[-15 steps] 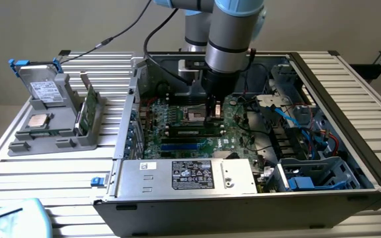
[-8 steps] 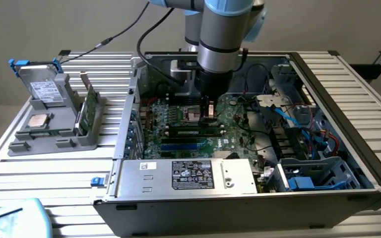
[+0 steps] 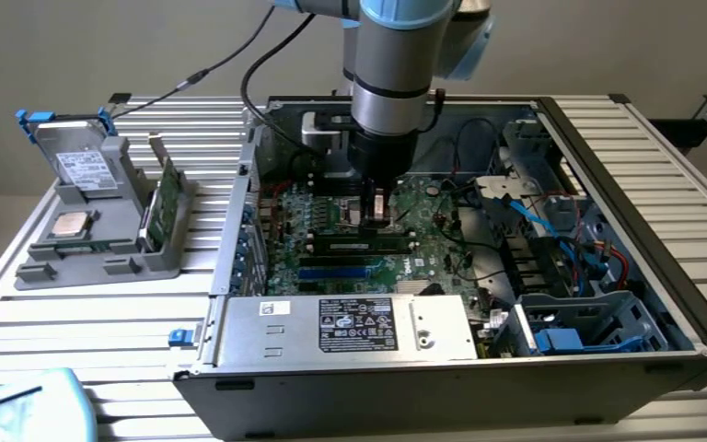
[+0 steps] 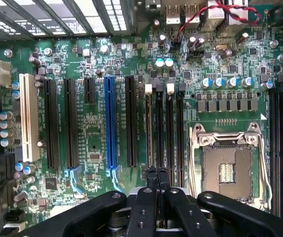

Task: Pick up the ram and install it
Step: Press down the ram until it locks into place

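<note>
Open black desktop computer case (image 3: 685,304) lies on its side on the slatted aluminium tabletop (image 3: 108,322), green motherboard (image 3: 329,216) face-up inside.

Exterior view: grey-and-blue robot arm (image 3: 397,74) comes down over the middle of the motherboard. End effector (image 3: 376,221) sits low, directly above the slim green ram stick with black chips (image 3: 356,246), which lies seated in a slot along the board. Fingertips appear to touch or nearly touch its upper edge; cannot tell which. Silver power supply box (image 3: 341,327) is at the case's near edge, carrying a black label with white print, too small to read. On the exterior view's left of the case, a grey plastic parts holder (image 3: 102,221) stands on the tabletop. It carries a square silver processor chip (image 3: 74,224), a taller green card with silver bracket (image 3: 157,198) standing on edge, and a labelled drive (image 3: 84,168) with writing illegible.

Wrist view: end effector (image 4: 157,174) has black fingers (image 4: 151,177) pressed together, closed, with nothing seen between them. They sit over the bank of black memory slots beside the empty silver processor socket (image 4: 227,165). It also shows a blue expansion slot (image 4: 110,121) and a white one (image 4: 29,118), further from the socket. No readable board markings in this view.
</note>
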Robot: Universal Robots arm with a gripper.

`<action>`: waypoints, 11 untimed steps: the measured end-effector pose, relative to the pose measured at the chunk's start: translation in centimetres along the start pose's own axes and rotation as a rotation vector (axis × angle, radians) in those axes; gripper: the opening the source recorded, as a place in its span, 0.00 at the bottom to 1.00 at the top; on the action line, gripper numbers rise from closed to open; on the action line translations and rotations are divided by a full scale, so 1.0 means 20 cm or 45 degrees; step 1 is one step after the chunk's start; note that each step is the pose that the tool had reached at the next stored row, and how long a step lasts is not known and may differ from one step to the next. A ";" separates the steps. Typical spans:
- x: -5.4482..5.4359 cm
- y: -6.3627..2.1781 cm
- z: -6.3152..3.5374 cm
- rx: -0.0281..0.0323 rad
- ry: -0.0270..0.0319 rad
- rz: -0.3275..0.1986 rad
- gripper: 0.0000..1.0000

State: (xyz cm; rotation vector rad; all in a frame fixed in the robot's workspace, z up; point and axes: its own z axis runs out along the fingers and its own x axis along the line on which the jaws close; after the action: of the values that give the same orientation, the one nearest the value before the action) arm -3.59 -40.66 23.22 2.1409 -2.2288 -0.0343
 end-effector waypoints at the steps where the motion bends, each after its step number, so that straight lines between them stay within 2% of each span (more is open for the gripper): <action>1: 0.00 0.011 0.001 0.0018 0.0001 0.000 0.13; 6: 0.00 0.063 0.003 0.0106 0.0008 0.000 0.13; 11: 0.00 0.069 0.021 0.0160 0.0011 0.000 0.13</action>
State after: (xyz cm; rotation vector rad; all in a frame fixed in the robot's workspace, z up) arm -4.99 -40.66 22.88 2.1464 -2.2350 -0.0194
